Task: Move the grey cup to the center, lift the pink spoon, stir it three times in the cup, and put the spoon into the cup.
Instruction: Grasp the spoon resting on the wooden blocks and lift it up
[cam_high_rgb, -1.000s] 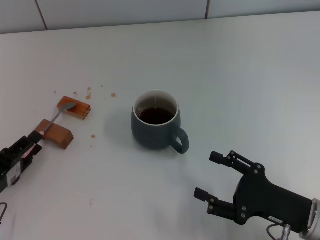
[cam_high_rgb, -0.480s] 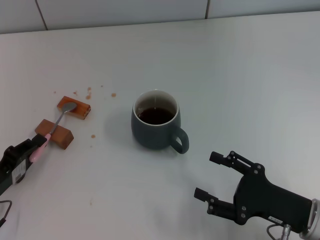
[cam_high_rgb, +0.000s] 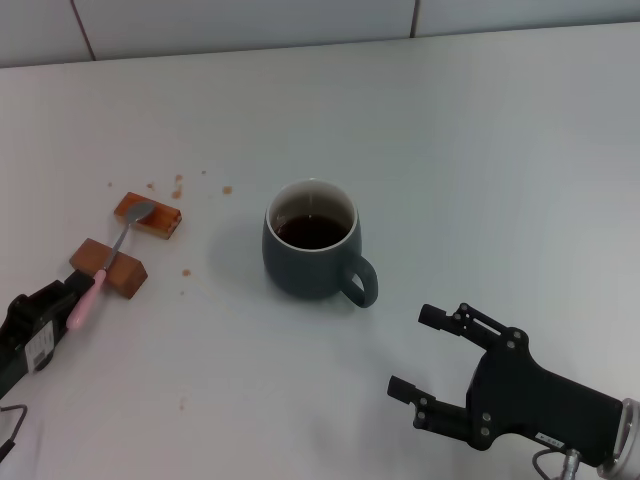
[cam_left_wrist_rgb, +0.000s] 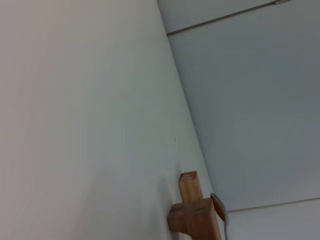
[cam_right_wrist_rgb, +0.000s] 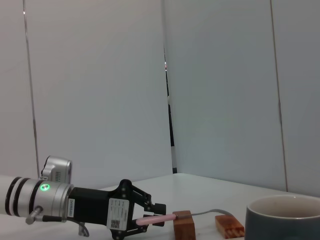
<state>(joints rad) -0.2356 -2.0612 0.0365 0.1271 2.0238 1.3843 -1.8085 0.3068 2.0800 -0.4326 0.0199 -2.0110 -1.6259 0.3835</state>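
The grey cup (cam_high_rgb: 310, 252) stands mid-table with dark liquid inside, its handle toward my right gripper; its rim also shows in the right wrist view (cam_right_wrist_rgb: 285, 218). The pink spoon (cam_high_rgb: 103, 270) lies across two wooden blocks, bowl on the far block, pink handle sticking out over the near one. My left gripper (cam_high_rgb: 62, 302) is at the table's left front, nearly closed, with the end of the handle between its fingers; the right wrist view shows it (cam_right_wrist_rgb: 152, 217) around the spoon handle (cam_right_wrist_rgb: 159, 218). My right gripper (cam_high_rgb: 428, 352) is open and empty, in front of the cup.
The near wooden block (cam_high_rgb: 110, 266) and the far block (cam_high_rgb: 150, 214) stand left of the cup; both show in the left wrist view (cam_left_wrist_rgb: 194, 219). Small brown stains (cam_high_rgb: 178, 190) dot the table behind the blocks. A tiled wall edge (cam_high_rgb: 300, 40) runs along the back.
My left gripper has shifted slightly and nearly closed, uncovering more of the pink handle. The spoon's handle has swung to the right; the cup and my right gripper have stayed put.
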